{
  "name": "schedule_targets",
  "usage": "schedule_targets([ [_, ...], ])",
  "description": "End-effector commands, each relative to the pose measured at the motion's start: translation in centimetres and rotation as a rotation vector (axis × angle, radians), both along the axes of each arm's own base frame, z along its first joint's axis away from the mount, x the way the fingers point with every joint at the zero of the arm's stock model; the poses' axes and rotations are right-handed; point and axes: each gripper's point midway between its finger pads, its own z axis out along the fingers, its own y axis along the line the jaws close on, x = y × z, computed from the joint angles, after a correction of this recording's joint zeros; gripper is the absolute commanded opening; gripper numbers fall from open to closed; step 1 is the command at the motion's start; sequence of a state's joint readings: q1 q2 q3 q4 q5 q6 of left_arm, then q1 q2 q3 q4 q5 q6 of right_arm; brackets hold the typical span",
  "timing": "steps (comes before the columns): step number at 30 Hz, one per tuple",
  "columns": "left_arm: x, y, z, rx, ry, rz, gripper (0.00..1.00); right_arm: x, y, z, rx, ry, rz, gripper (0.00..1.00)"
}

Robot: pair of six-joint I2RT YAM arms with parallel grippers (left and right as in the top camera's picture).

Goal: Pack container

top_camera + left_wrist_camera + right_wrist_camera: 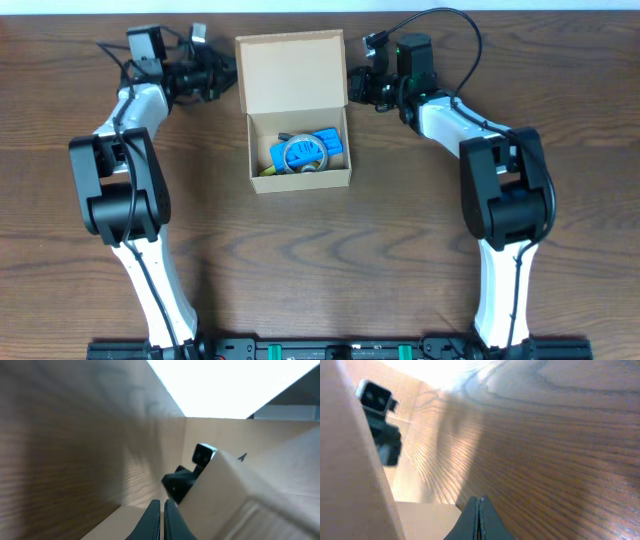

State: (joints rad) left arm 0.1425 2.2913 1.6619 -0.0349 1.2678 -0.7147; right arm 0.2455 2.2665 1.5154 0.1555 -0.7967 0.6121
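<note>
**A:** How do your grippers stand?

**B:** My left gripper [163,506] is pinched closed, its fingertips nearly touching, with nothing between them. It is held well above the counter [400,250], just beside the left edge of the cardboard flap [290,72]. I cannot tell whether it touches the flap. My right gripper [480,504] is closed tight as well and is empty. It is just beside the flap's right edge.

**A:** And the box?

**B:** The box [305,183] stands on the counter between my two arms. It is open, with the flap swung back on the far side. Inside, a blue packet [328,143] lies toward the right wall, and a pale ring [300,153] rests on it. Something yellow shows near the front left corner, but I cannot make out what it is.

**A:** What do your wrist cameras show?

**B:** In the left wrist view, tan cardboard fills the right side, and the dark right gripper shows past its edge. In the right wrist view, the cardboard is on the left, with my other gripper beyond it. Wood grain fills the rest of that view.
</note>
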Motion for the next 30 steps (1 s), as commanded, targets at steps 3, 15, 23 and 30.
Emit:
schedule_targets([
  [3,0.0,-0.2,1.7,0.013,-0.058,-0.04,0.05,-0.4,0.6,5.5,-0.023,-0.156,0.056,0.01],
  [15,-3.7,0.3,-0.6,0.304,0.097,-0.086,0.05,-2.3,-0.1,8.6,-0.09,-0.201,0.091,0.01],
  [23,-4.3,1.8,2.5,0.453,0.112,-0.094,0.05,-4.8,0.9,9.9,-0.139,-0.223,0.158,0.01],
  [30,-5.3,3.7,4.6,0.619,0.156,-0.073,0.05,-8.0,0.9,11.8,-0.301,-0.241,0.159,0.01],
])
